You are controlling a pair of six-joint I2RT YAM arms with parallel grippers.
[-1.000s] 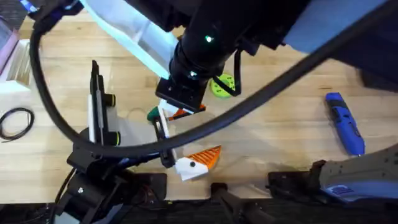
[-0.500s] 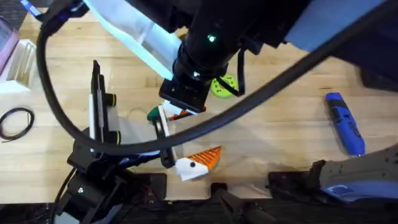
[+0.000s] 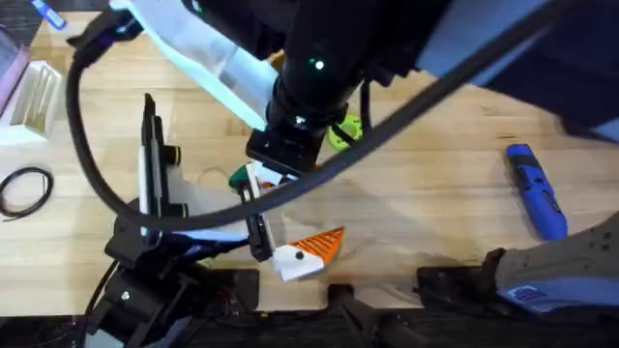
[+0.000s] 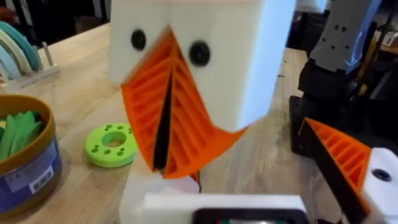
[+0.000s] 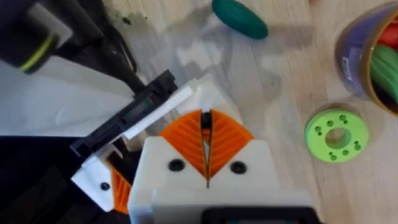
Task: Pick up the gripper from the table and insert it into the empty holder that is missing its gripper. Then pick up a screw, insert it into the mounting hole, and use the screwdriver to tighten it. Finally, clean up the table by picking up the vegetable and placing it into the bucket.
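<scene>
Right pincer pressed shut, empty; beyond right pincer (image 5: 206, 149), vegetable (image 5: 240, 16) likely light, smooth, slippery: best taken mid-body across narrow width

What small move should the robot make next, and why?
Probably open the right claw: its orange pads are pressed shut with nothing visibly between them, and the vegetable lies on the table just beyond it, with the bucket close by. Whether the screw is in, I cannot tell.
</scene>
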